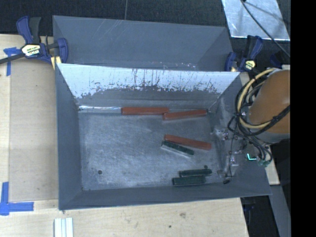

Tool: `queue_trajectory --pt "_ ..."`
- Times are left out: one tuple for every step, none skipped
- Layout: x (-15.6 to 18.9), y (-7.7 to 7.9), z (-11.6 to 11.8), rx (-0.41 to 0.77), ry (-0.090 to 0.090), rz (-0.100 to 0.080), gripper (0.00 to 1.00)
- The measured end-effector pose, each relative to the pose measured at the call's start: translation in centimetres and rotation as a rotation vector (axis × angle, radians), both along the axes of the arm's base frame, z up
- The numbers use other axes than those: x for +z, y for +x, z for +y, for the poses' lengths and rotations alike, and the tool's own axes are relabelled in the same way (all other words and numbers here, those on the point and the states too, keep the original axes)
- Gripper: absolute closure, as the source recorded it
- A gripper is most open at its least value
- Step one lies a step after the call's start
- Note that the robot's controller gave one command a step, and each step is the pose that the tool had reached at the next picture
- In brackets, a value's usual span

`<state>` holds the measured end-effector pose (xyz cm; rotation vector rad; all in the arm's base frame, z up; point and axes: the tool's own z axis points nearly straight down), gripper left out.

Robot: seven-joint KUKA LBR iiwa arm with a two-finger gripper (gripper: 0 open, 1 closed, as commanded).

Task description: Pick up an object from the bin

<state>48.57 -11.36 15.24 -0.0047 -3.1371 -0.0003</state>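
Fingers low by right wall of bin, apart or together impossible to tell, just beside paired dark green bars near front wall, probably because nearest, reddish-brown sticks farther back.

Scuffed, matt grey metal for the bin; dull reddish-brown bars at upper middle; faintly glossy dark bars lower right.
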Motion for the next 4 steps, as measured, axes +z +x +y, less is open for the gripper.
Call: queue_trajectory --pt "-8.1 9.4 0.9 -0.113 0.000 -0.010 0.00" --pt "-8.2 8.9 4.6 0.070 0.000 -0.006 0.00" --pt "-8.1 9.0 4.6 0.071 0.000 -0.010 1.00" --pt "6.4 6.8 4.7 0.103 -0.001 -0.009 1.00"
